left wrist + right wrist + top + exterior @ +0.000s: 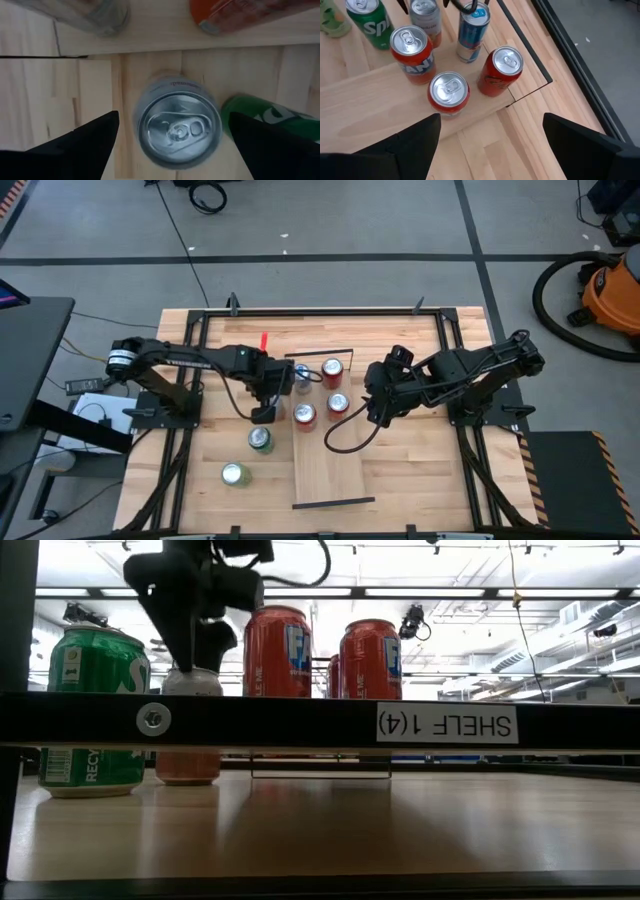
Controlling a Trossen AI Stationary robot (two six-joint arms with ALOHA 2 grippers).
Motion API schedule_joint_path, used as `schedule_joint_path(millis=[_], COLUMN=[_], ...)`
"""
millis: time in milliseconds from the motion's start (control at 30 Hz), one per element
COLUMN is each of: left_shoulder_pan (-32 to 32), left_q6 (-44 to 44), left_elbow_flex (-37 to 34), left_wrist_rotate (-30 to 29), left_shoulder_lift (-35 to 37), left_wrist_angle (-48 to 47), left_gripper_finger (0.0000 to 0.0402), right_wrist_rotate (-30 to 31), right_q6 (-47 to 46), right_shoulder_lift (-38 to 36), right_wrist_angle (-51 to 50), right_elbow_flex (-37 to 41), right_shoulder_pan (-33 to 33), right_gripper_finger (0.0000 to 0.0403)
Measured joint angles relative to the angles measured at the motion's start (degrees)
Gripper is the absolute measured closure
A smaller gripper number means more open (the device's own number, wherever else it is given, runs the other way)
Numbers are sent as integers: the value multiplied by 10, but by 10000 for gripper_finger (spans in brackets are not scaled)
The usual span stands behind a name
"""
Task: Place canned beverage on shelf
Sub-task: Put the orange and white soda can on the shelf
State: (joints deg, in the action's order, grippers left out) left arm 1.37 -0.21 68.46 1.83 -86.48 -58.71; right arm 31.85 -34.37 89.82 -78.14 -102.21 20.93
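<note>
A silver-topped can with an orange lower body [177, 127] stands upright on the slatted tabletop, just left of the shelf [330, 470]. It also shows in the low view [190, 765] and the right wrist view [425, 17]. My left gripper [174, 116] hangs over it, pointing down and open, one finger on either side of the can top with a gap to each. Three red cans [304, 416] [338, 403] [332, 370] and a blue can [302, 375] stand on the shelf's far part. My right gripper [375, 415] is open and empty above the shelf's right edge.
Two green cans [260, 440] [234, 474] stand on the tabletop left of the shelf; the nearer one [270, 117] is close beside my left gripper's finger. The shelf's near half is bare wood. Black wire rails [333, 502] close its short ends.
</note>
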Motion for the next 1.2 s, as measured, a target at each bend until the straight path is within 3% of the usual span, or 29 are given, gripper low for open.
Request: schedule_joint_path(millis=[367,600,867,1200], left_shoulder_pan=[-1,-1,-1,1], left_q6=[-28,-47,-58,-82], left_elbow_flex=[-86,-105,-105,-77], left_wrist_rotate=[-6,-6,0,7], left_shoulder_lift=[0,0,0,5], left_wrist_angle=[79,116,116,66], left_gripper_finger=[13,16,98,103], right_wrist_rotate=[1,1,0,0], right_q6=[-4,-5,-5,-2], right_shoulder_lift=[0,0,0,0], right_wrist_angle=[-25,-26,-26,-26], right_elbow_flex=[0,0,0,0], right_shoulder_pan=[0,0,0,0], right_gripper_finger=[41,41,41,41])
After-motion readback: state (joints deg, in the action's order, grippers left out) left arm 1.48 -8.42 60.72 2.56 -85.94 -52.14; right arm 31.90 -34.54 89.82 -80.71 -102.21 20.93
